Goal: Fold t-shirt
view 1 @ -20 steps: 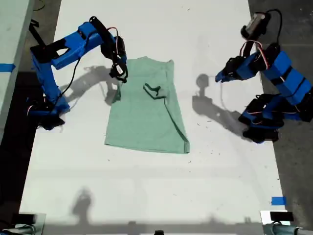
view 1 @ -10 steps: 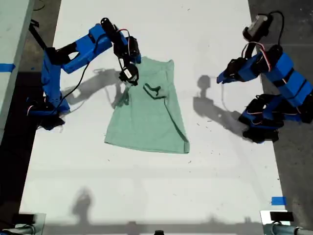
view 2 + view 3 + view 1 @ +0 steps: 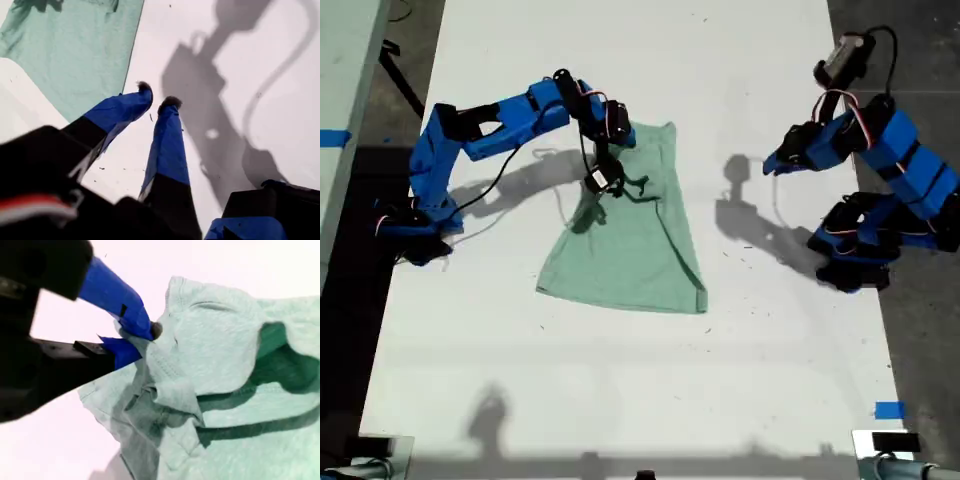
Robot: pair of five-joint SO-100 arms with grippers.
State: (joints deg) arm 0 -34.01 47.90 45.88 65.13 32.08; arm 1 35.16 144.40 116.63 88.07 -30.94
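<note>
exterior – overhead, far | wrist views – close, seemingly angled down | shared: t-shirt [image 3: 635,240]

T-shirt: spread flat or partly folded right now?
Partly folded. My second tool pinches one edge of the t-shirt, lifting it over the middle; the rest lies flat.

White table [image 3: 620,380], blue tape scraps [image 3: 889,410] at exterior view's edges
</note>
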